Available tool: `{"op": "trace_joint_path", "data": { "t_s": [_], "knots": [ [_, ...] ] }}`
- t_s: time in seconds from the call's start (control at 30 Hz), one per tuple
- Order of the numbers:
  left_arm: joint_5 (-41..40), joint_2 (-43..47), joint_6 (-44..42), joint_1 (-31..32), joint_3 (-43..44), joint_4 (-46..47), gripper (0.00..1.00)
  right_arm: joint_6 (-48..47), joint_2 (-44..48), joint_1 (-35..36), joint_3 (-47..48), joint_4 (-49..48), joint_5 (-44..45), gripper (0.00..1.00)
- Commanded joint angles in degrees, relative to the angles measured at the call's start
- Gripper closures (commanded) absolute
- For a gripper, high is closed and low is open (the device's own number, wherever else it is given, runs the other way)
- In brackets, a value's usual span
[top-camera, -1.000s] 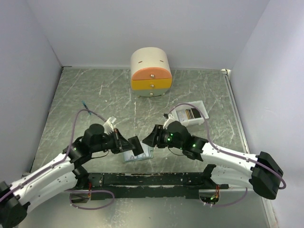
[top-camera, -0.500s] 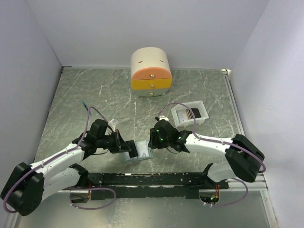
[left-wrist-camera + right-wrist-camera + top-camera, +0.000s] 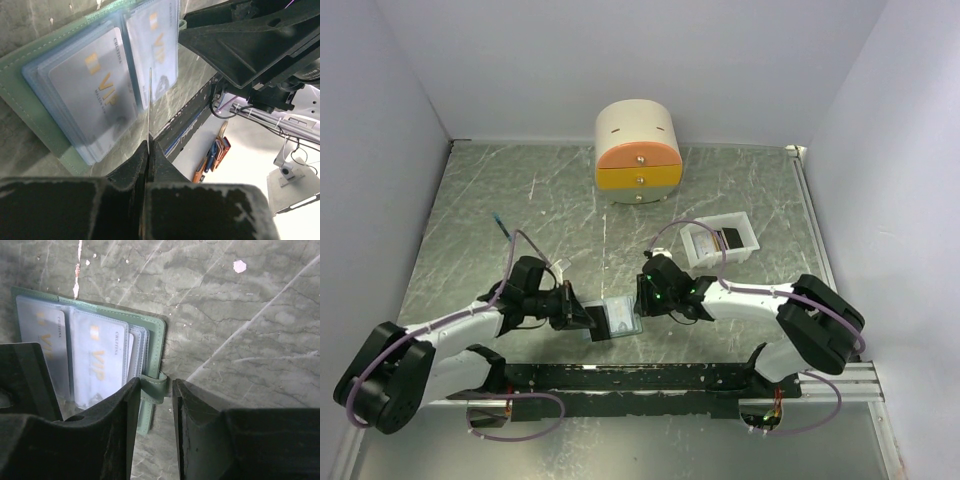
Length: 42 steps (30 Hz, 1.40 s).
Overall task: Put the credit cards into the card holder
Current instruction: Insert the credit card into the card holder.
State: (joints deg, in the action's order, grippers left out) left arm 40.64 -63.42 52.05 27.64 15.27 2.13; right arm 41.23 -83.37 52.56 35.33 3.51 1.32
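- Top external view: card holder (image 3: pixel 623 320) lies open by the middle of the table's (image 3: pixel 500 200) near edge, between both arms.
- Left gripper (image 3: pixel 148 146): jaws together on one credit card (image 3: pixel 149 100), held edge-on above the pockets.
- Right gripper (image 3: pixel 156 390): has dropped from mid-air to the holder's clasp strap (image 3: pixel 152 382). Its jaws are apart, narrowing, and straddle the strap.
- Judgement: the holder is about to be steadied for insertion. Further cards (image 3: pixel 725 240) wait in the white tray (image 3: pixel 748 232).

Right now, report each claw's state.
Left claw: shut on a thin credit card, seen edge-on.
Right claw: open, astride the strap of the card holder, not clamped.
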Motion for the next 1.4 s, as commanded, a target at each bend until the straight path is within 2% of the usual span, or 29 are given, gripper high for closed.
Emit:
{"op": "trace_joint_path", "data": {
  "t_s": [0.0,0.2,0.33,0.5,0.8,1.0,1.37],
  "knots": [
    [3.6,-2.8,-0.4,-0.5,-2.1,7.7,0.93,-0.1,0.1,-0.3,-1.8,-1.3,-0.4,0.68],
    [3.9,-6.6,0.4,-0.5,-3.0,11.3,0.93,-0.1,1.1,-0.2,-1.5,1.9,1.5,0.69],
    [3.5,-7.3,0.0,-0.5,-2.8,11.5,0.93,0.5,5.7,-0.2,-0.5,4.9,3.6,0.7],
    [4.2,-7.0,1.0,-0.5,-2.5,12.8,0.93,-0.3,9.4,-0.3,-0.1,1.6,1.4,0.7],
    [4.2,-7.6,0.7,-0.5,-2.1,13.1,0.93,-1.4,2.4,-0.3,3.7,-1.4,-2.5,0.68],
    [4.7,-9.7,0.8,-0.5,-2.4,15.5,0.93,-3.1,-3.3,-0.2,6.3,2.4,-0.2,0.62],
    [4.8,-14.6,0.5,-0.5,-2.1,19.4,0.93,-2.8,-4.0,-0.2,3.9,3.4,1.1,0.66]
  ]
}}
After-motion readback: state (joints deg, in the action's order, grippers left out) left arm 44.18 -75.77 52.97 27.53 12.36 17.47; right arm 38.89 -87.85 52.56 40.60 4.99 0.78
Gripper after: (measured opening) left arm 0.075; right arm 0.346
